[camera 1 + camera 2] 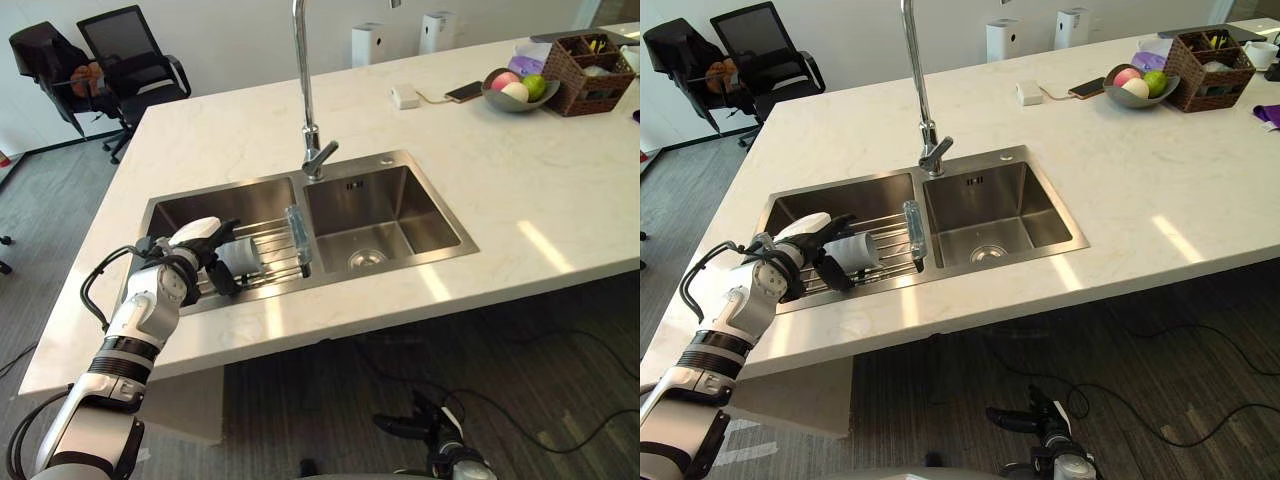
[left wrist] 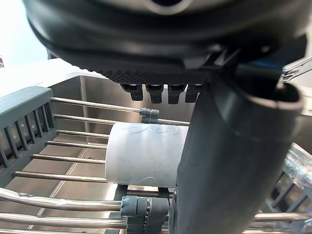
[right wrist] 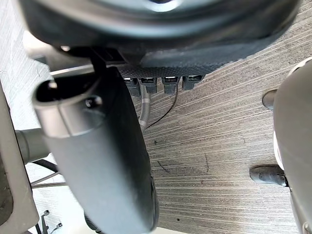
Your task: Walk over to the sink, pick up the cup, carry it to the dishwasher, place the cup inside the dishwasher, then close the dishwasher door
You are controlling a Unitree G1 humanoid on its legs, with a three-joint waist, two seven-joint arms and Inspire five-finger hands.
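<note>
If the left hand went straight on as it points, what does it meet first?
Most likely the cup, lying sideways on the sink rack just ahead of the left hand; gap unclear.

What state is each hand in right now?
Left hand: open around the cup, not gripping it yet.
Right hand: open, holding nothing.

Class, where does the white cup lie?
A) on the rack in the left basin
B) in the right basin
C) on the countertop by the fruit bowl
A: the cup lies on its side on the rack in the left basin, by the left hand.
</note>
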